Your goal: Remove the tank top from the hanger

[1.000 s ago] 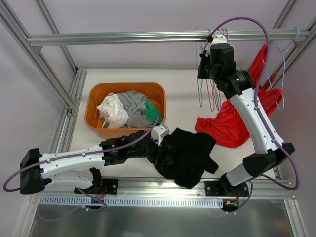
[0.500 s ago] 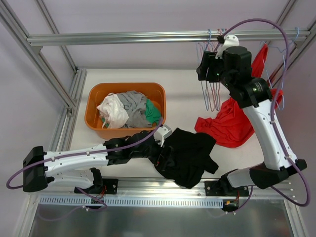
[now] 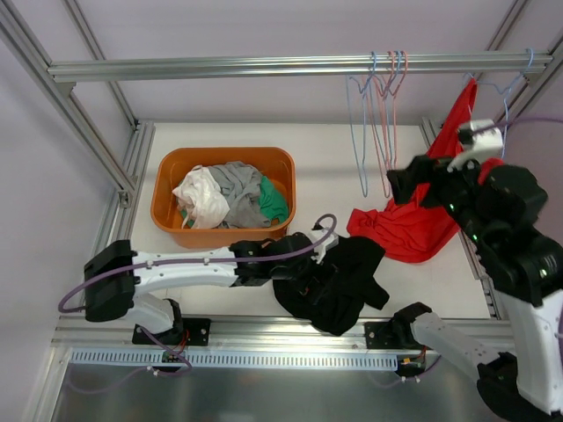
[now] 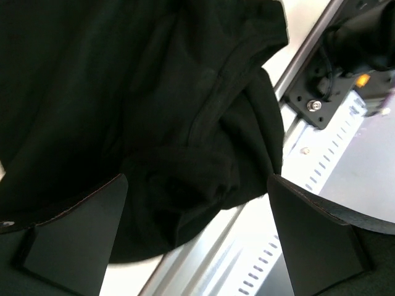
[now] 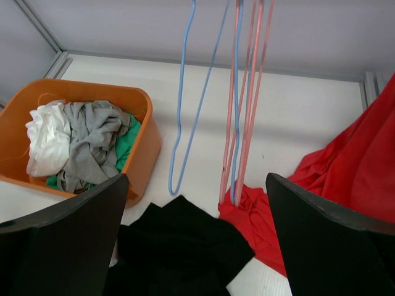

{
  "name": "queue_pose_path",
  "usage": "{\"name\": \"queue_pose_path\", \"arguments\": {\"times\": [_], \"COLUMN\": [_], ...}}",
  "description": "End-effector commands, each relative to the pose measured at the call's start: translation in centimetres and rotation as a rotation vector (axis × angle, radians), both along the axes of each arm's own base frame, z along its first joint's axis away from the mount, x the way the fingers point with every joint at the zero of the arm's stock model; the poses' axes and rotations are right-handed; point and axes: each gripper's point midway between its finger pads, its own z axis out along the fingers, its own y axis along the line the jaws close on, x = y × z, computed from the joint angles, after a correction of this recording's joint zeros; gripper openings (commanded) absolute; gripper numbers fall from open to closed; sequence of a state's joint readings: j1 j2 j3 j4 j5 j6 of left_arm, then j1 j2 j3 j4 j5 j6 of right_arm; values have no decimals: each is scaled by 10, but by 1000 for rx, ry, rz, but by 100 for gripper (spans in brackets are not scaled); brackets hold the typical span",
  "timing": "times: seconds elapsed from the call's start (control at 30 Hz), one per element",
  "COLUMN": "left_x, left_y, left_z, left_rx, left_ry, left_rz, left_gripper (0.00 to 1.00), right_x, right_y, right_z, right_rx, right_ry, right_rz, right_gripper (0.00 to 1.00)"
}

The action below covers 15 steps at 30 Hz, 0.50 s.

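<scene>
1. The left gripper has its jaws spread wide, with nothing pinched between them. They hover just above the black tank top.
2. The right gripper also has its jaws spread wide and empty. It is up in the air, facing the empty hangers.
3. The black tank top is off any hanger. It lies crumpled on the surface near the front edge, between the two arm bases.
4. The empty blue and pink hangers hang together from the overhead rail, apart from both sets of jaws.
5. A red garment hangs from the right end of the rail. Its lower part is piled on the surface just beside the black tank top.
6. An orange basket stands at the left of the surface, holding white, grey and green clothes.
</scene>
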<state>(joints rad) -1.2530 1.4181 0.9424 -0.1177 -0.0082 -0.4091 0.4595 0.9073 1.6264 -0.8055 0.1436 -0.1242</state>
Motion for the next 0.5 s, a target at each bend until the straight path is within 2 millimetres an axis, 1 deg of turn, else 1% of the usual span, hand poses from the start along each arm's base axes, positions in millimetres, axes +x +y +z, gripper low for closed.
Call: {"name": "queue_pose_path", "arguments": {"times": [0.0, 0.03, 0.07, 0.13, 0.17, 0.2, 0.23, 0.27, 0.3, 0.33, 0.43, 0.47], "left_x": [-11, -9, -9, -9, -3, -2, -3, -1, -1, -3, -11, -17], "left_y": [-24, -33, -35, -36, -39, -40, -42, -39, -38, -36, -31, -31], "left_z": [-12, -10, -32, -52, -68, -76, -82, -101, -108, -123, -143, -147], "left_rx": [58, 66, 134, 223, 275, 306, 329, 379, 400, 438, 482, 484], "left_ry": [-26, -46, -44, -65, -81, -91, -103, -105, -102, -95, -71, -57], "left_rz": [-93, -96, -99, -101, -85, -84, -84, -80, -75, -77, -71, -81], "left_gripper": [99, 99, 99, 99, 99, 99, 99, 99, 99, 99, 98, 94], "right_x": [-42, -48, -65, -78, -84, -94, -98, -102, -110, -113, -123, -123], "right_y": [-20, -19, -19, -16, -13, -11, -11, -11, -12, -12, -13, -13], "right_z": [4, -3, 2, -2, -5, -4, -9, -10, -11, -11, -12, -13], "right_rx": [7, 9, 29, 35, 37, 45, 40, 41, 47, 52, 63, 65], "right_ry": [-84, -84, -121, -133, -133, -143, -125, -127, -131, -135, -156, -155], "right_rz": [17, 37, 81, 132, 161, 197, 208, 219, 231, 237, 255, 256], "right_gripper": [100, 99, 100, 100, 99, 100, 99, 100, 99, 99, 100, 100]}}
